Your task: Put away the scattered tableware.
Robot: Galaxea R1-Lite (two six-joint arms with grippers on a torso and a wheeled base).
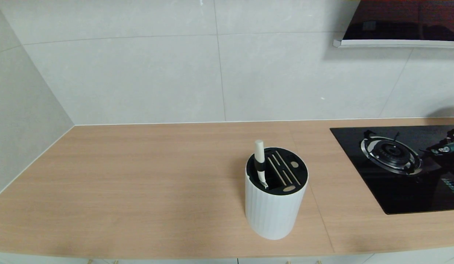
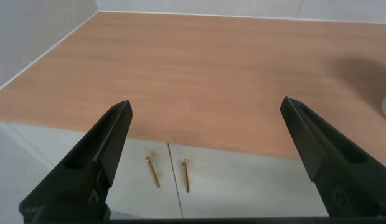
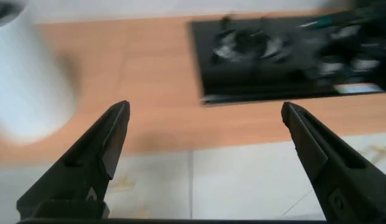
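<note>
Pale wood counter [image 1: 139,183] runs across my head view, and I take the white ribbed holder [image 1: 272,209] standing on it as my mark. Nearest to me, short of the holder and before the counter's front edge, my left claw [image 2: 205,107] hangs spread wide, its two dark fingers well apart. White cabinet doors [image 2: 243,186] with gold handles [image 2: 152,171] sit under that edge, and the counter left of the holder stretches beyond. My right claw [image 3: 205,107] is spread just as wide, also before the front edge, looking in from the holder's right side. Neither claw touches anything.

A white-handled utensil [image 1: 259,161] stands tilted in an opening at the left of the holder's black slotted top, handle up, with a black band around its middle.

Right of the holder and well apart from it, a black gas hob [image 1: 395,190] is set into the counter, a ringed burner [image 1: 390,154] on it. Behind the holder rises the grey tiled wall [image 1: 139,73], and high to its right hangs a dark range hood [image 1: 402,25].
</note>
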